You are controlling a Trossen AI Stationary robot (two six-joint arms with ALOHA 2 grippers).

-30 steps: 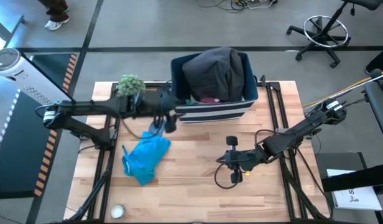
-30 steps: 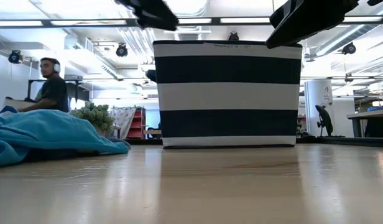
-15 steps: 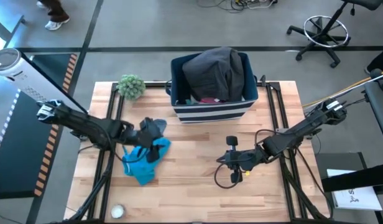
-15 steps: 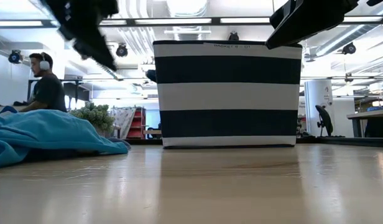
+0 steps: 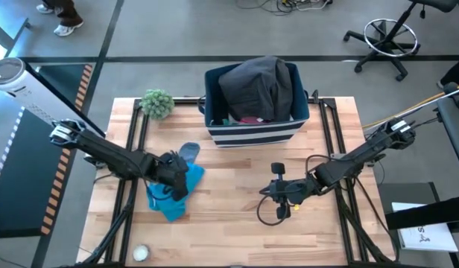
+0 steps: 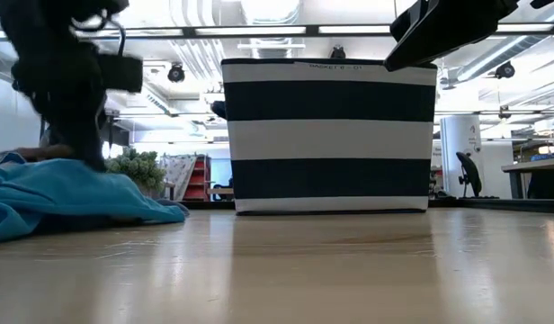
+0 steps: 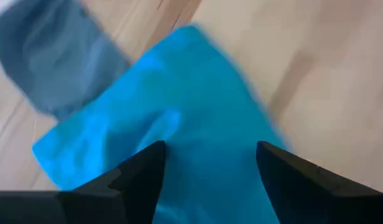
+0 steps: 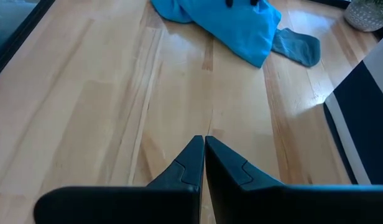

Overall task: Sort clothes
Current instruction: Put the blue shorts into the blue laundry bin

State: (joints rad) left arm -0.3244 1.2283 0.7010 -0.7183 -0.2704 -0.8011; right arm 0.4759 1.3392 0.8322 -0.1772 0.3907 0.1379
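Note:
A bright blue garment [image 5: 168, 197] lies crumpled on the table's left half; it also shows in the low view [image 6: 70, 193]. A small teal piece [image 5: 189, 151] lies flat just beyond it. My left gripper [image 7: 210, 174] is open and points down over the blue garment's middle [image 5: 177, 177]. A dark charcoal garment [image 5: 253, 85] is heaped in the navy striped bin [image 5: 252, 132], with a maroon piece [image 5: 249, 118] beside it. My right gripper [image 8: 204, 149] is shut and empty, low over bare table right of centre [image 5: 268, 192]. My left gripper comes at the blue garment's middle [image 7: 198, 112] from above with its fingers apart, one on either side of a stretch of cloth. Whether the fingertips touch the cloth, I cannot tell.
A small green spiky plant [image 5: 157, 102] stands at the far left corner. A small round object [image 5: 141, 253] sits at the near left edge. Bare wood lies between the blue garment and my right gripper. People are in the room behind.
My left gripper has gone from beside the bin toward the table's near and left edges and down, and now stands low over the blue garment. The garment and the teal piece lie as before.

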